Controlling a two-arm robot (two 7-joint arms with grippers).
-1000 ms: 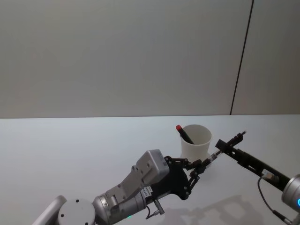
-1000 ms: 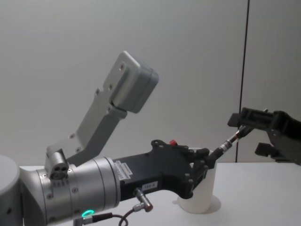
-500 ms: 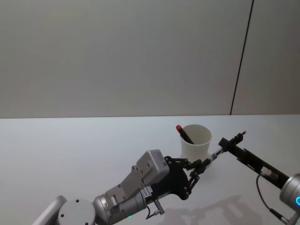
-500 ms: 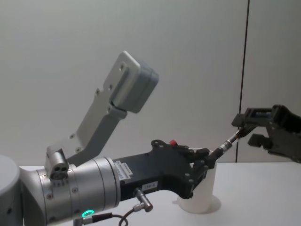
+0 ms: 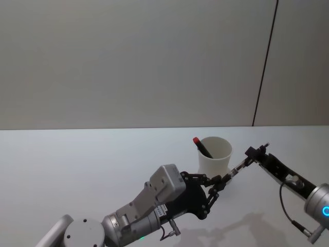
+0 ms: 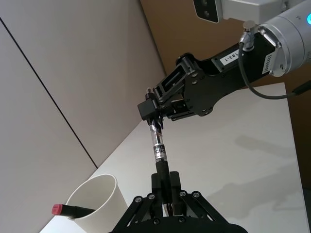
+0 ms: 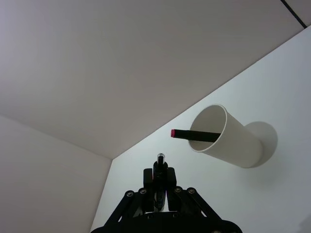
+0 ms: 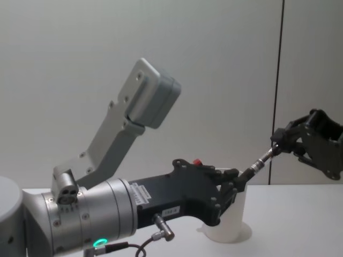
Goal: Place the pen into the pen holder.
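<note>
The pen [image 5: 237, 168] runs slantwise in the air between two grippers, just beside the pen holder [image 5: 216, 155]. Its lower, dark end sits pinched between the fingers of the left gripper [image 5: 222, 180]; its upper tip lies pinched in the right gripper [image 5: 253, 153]. The left arm reaches forward low over the table [image 5: 77, 159]; the right arm slants in from the right. A red-capped marker [image 5: 201, 146] leans inside the holder.

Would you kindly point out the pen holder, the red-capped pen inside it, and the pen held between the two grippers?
pen holder [image 5: 218, 159], head view, front wall of the cup.
red-capped pen [image 5: 196, 140], head view, red cap.
held pen [image 6: 159, 150], left wrist view, labelled barrel.
</note>
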